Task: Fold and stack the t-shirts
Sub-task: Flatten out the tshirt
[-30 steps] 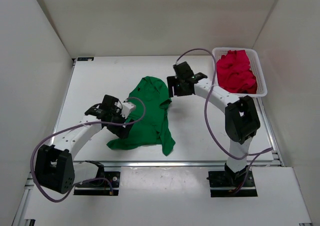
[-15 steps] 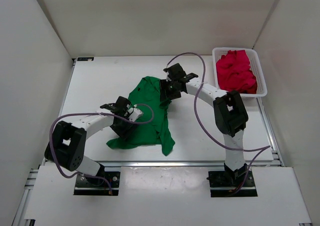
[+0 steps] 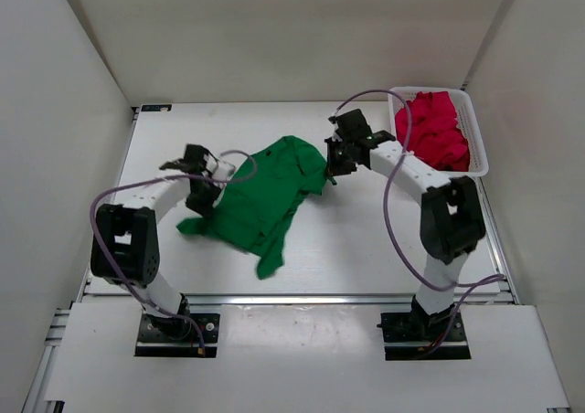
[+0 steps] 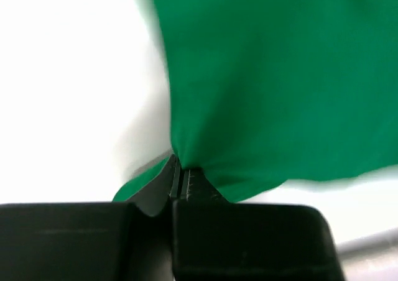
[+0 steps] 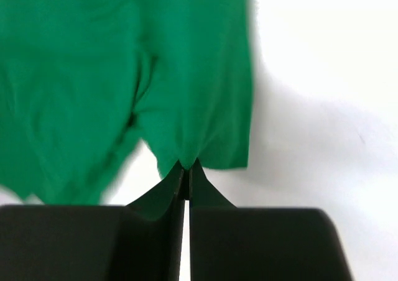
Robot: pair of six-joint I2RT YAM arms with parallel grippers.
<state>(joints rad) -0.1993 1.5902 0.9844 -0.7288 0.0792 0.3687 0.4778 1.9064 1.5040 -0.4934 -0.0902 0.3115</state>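
A white mesh basket [image 3: 476,130] stands at the far right corner of the white table [image 3: 366,235].

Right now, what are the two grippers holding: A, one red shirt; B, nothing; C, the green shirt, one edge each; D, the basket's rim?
C: each wrist view shows jaws shut on a pinch of green fabric, so the left gripper and the right gripper both hold the green shirt.
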